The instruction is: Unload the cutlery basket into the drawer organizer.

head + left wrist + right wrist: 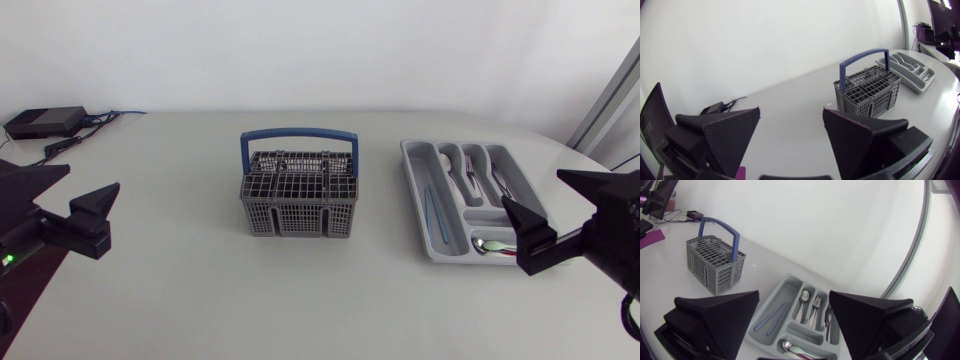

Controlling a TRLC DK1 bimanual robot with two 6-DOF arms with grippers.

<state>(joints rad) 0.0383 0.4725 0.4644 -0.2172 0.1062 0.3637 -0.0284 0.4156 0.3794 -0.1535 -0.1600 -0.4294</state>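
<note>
The grey cutlery basket [298,215] with a blue handle [297,133] stands mid-table; no cutlery shows above its grid. To its right lies the grey drawer organizer [412,175], holding two blue sticks [436,212], spoons, forks and knives, with a spoon [490,245] in the front cross compartment. My left gripper [93,177] hangs open at the table's left side, far from the basket [870,97], which lies ahead of it [791,111]. My right gripper [530,188] is open over the organizer's right part [790,277], above the tray [794,294]. Neither gripper holds anything.
A black box [45,122] with cables sits at the back left corner of the table. Bare tabletop lies between the basket and my left gripper, and in front of the basket.
</note>
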